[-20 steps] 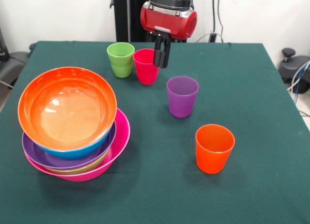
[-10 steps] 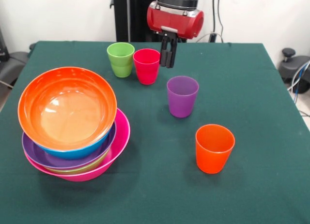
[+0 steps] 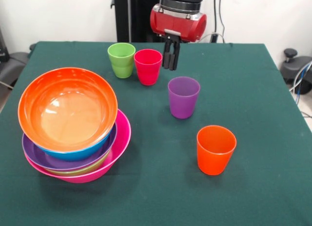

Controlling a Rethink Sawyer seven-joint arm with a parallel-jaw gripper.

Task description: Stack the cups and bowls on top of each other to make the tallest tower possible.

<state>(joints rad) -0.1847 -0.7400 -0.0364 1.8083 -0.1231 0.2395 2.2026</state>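
Five wide glossy plastic bowls are nested into a tower (image 3: 73, 126) near the left edge of the green-clothed table (image 3: 253, 99): a large pink bowl (image 3: 119, 143) as base, a green, a purple (image 3: 39, 155) and a blue one (image 3: 80, 153) above it, an orange bowl (image 3: 67, 108) on top. Four tapered plastic cups stand upright and apart on the cloth: a green cup (image 3: 121, 59) and a red cup (image 3: 147, 66) near the far edge, a purple cup (image 3: 184, 96) centrally, an orange cup (image 3: 215, 149) toward the near right. The black gripper (image 3: 170, 55) is seen hanging just beside the red cup, closed and empty.
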